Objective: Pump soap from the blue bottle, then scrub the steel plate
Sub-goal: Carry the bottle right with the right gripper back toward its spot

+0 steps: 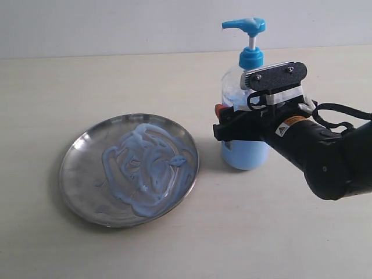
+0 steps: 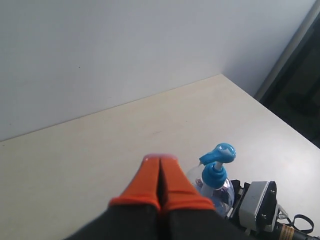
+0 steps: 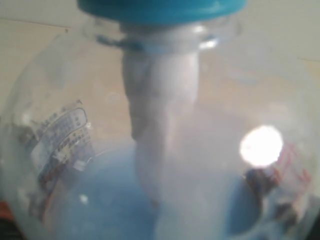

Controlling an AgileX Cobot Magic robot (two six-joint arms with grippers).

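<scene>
Starting on the pale surface (image 1: 279, 232): look well apart from the right end effector (image 1: 221, 122), out beyond its fingertips, for the steel plate (image 1: 72, 174), lying flat. Expect stiff, light metal, slick where smeared and prone to skate under scrubbing; better pinned by the bare rim than gripped across the wet middle. Next, between the jaws of that right end effector, the blue bottle (image 1: 247, 154), upright and roughly half full. Appears clasped around the round body just under the shoulder, with the jaws spread wide to fit. Judge it bottom-heavy and steady, yet thin-walled and smooth, so likely to dent or twist under a hard squeeze; keep the hold low and firm, not crushing. Left end effector (image 2: 160, 167) pinched closed on nothing, apart from the bottle. Above the right end effector, the pump head (image 1: 245, 24): sprung, best pressed straight down to avoid tipping. Last, the soap (image 1: 145, 168), thick creamy swirls across the plate: slippery, nothing to grasp.
</scene>
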